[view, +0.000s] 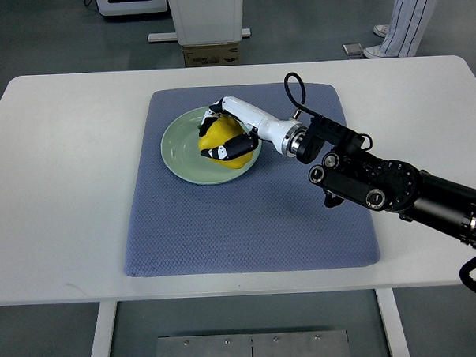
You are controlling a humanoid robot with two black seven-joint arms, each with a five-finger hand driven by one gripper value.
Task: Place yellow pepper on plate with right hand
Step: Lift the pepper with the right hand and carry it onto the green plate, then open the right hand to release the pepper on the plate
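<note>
**Already over the plate: right hand holds pepper at dish's 3 o'clock side**

Seen from the top view, the only camera, the right hand [230,131] is wrapped around the yellow pepper [221,135], its fingers [235,147] curled over the fruit's near and far sides, clamped on it. The pepper sits inside the rim of the green plate [181,145], toward the plate's 3 o'clock side; whether it rests on the dish or hangs just above it cannot be told from this angle.

Relative to the wrist, the pepper lies at about 9 o'clock. Its long axis is hard to judge under the fingers. The forearm enters from the picture's right edge and crosses the blue mat [248,233] on a line running from 4 o'clock toward 10 o'clock. No left hand shows.

Judged from this, the coming move is a release and a retreat. Bare plate remains toward 9 o'clock, and the pepper is near the 3 o'clock rim, so a roll that way is the risk. Open mat lies along the arm's own line, and the white table [65,194] holds nothing else nearby.
</note>
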